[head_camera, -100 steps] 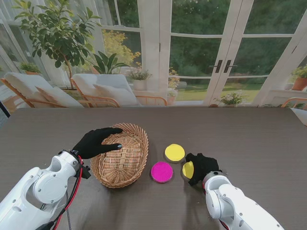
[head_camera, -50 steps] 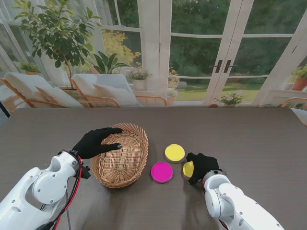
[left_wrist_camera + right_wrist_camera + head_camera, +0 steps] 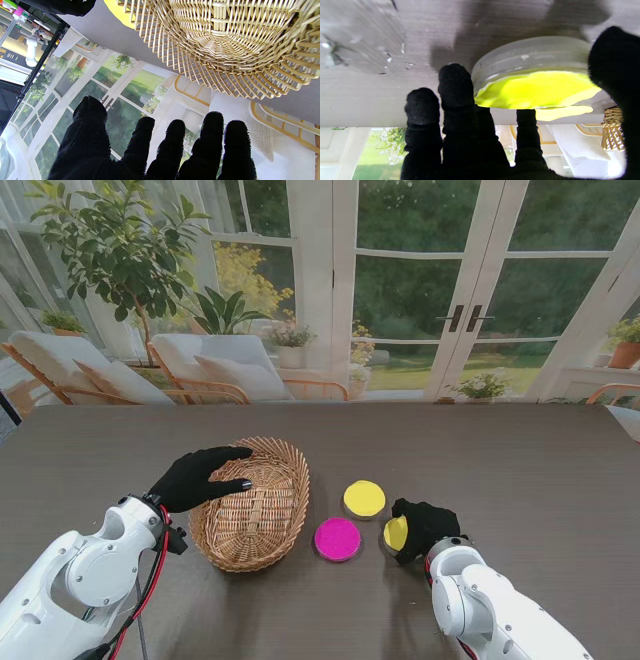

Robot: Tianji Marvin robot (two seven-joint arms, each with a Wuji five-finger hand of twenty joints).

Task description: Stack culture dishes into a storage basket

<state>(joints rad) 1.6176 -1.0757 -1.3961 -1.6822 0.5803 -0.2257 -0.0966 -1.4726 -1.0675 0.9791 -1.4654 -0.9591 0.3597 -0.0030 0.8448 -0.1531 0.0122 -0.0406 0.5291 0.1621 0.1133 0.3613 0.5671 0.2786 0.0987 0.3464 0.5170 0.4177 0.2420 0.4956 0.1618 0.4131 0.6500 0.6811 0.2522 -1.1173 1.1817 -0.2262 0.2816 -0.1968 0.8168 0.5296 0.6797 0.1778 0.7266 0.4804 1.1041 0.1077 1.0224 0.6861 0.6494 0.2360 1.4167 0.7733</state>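
The step in hand is the pickup of the first dish. The right hand (image 3: 421, 525) is set around the nearest yellow culture dish (image 3: 393, 533), which sits on the tabletop (image 3: 520, 470) to the right of the magenta dish (image 3: 337, 538) and nearer to me than the second yellow dish (image 3: 364, 498). In the right wrist view the fingers (image 3: 456, 82) curl against the dish's clear rim on one side and the thumb stands on the other; the dish appears gripped, though whether it is already off the surface cannot be told. The wicker storage basket (image 3: 255, 510) lies to the left of all three dishes and holds no dish that can be seen. The left hand (image 3: 200, 475) hovers over the basket's left rim with its fingers spread and holding nothing, judged to be positioned to steady the basket. The next move calls for a level lift of the dish, a carry leftward over the magenta dish without touching it, and a flat release onto the basket floor so later dishes can stack on it.
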